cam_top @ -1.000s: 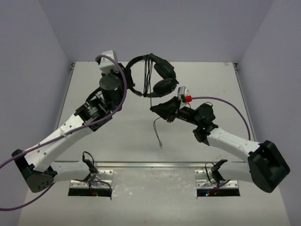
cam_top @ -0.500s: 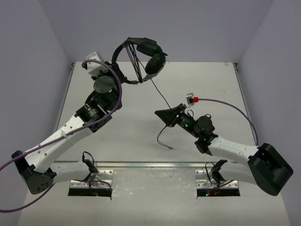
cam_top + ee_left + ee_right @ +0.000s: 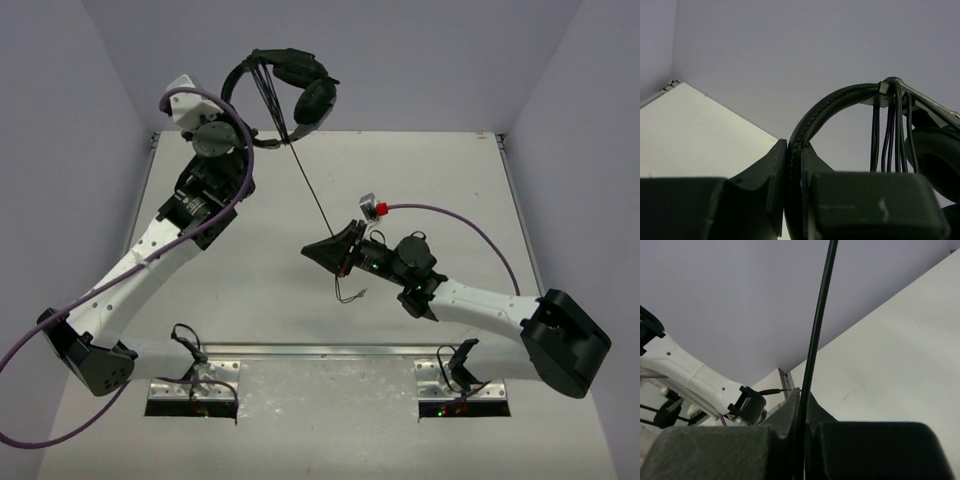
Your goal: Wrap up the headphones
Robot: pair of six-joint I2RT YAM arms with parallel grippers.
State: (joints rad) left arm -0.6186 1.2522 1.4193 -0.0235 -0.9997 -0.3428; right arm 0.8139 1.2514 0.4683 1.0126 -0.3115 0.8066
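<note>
White worktop (image 3: 450, 170) boxed by pale lilac walls (image 3: 420, 60) on three sides; metal strip (image 3: 320, 350) across near edge, left mounting plate (image 3: 160, 398) and right mounting plate (image 3: 490, 398) below it

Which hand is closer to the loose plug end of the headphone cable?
Right. The right hand grips the cable just above the plug; the left hand holds the headband.

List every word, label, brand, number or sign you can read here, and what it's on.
None readable in any view.
The headphones, held in the left claw, show no brand or label.
A pale mark on that claw's finger is too blurred to read.
The right claw, pinching the cable, bears nothing.
</note>
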